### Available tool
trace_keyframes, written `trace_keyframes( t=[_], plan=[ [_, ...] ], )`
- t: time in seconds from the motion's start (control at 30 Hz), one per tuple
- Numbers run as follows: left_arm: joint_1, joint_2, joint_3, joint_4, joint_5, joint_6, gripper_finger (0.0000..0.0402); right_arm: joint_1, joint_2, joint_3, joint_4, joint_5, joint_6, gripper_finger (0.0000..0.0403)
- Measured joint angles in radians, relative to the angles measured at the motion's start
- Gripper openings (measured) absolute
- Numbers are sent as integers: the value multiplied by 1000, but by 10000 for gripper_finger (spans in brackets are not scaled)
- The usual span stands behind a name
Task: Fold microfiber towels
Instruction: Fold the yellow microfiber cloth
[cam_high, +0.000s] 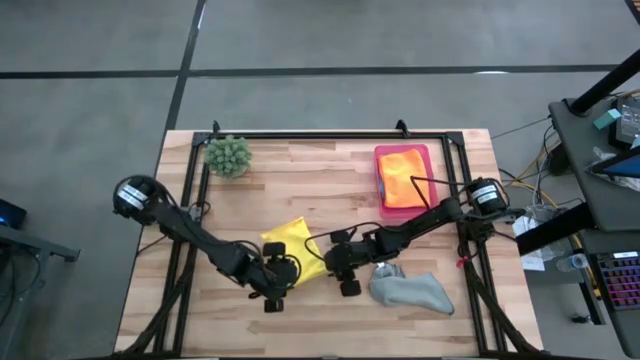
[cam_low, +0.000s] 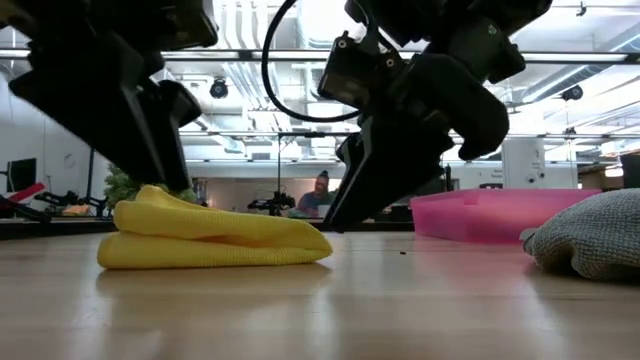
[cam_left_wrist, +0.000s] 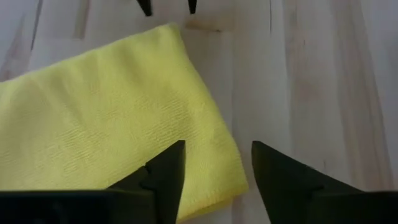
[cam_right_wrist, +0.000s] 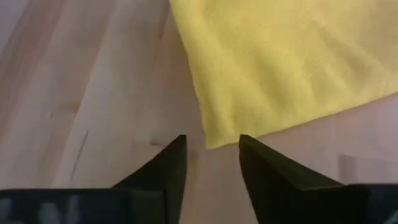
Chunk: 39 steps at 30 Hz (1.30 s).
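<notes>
Tabletop (cam_high: 300, 170): both arms reach low, jaws open, flanking folded yellow towel (cam_high: 292, 252).

No text, label, brand, number or sign can be read in any of the views. The yellow towel (cam_high: 291, 251), the pink tray (cam_high: 403, 178) and the wooden counter (cam_high: 300, 180) show plain surfaces with no print. The equipment beside the counter and in the room behind is too small and blurred to give any lettering.
</notes>
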Motion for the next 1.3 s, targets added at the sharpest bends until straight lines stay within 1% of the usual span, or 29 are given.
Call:
trace_keyframes(
  t=[0.13, 0.23, 0.33, 0.43, 0.53, 0.7, 0.77, 0.8, 1.07, 1.17, 1.23, 1.3],
  plan=[
    [-7, 27, 1, 8, -5, -1, 196, 0, 0, -8, 52, 9, -15, 162],
    [-7, 43, -1, 23, -7, -9, 199, 0, 18, -11, 80, 9, -25, 160],
    [-7, 59, -4, 11, -7, -28, 190, 2, 50, -12, 111, 8, -25, 144],
    [-7, 61, -3, 11, -8, -28, 171, 2, 69, -11, 110, 8, -26, 118],
    [-8, 58, -3, -35, -7, -31, 138, 2, 62, -5, 93, 8, -24, 83],
    [-8, 51, 1, -165, -5, -58, 58, 2, 46, 11, 60, 9, -33, 29],
    [-9, 51, -3, -191, 5, -77, 23, 2, 46, 15, 43, 9, -34, 15],
    [-11, 51, -5, -207, 10, -80, 12, 2, 46, 16, 37, 9, -34, 12],
    [-27, 49, -4, -219, 48, -79, 3, 8, 29, 19, 39, 10, -47, 9],
    [-27, 27, 8, -222, 56, -72, 1, 17, 26, 19, 44, 8, -57, 9],
    [-26, 5, 15, -219, 56, -71, 2, 22, 33, 19, 51, 3, -64, 15],
    [-26, -15, 15, -219, 53, -71, 1, 24, 34, 19, 51, 0, -62, 28]
  ],
)
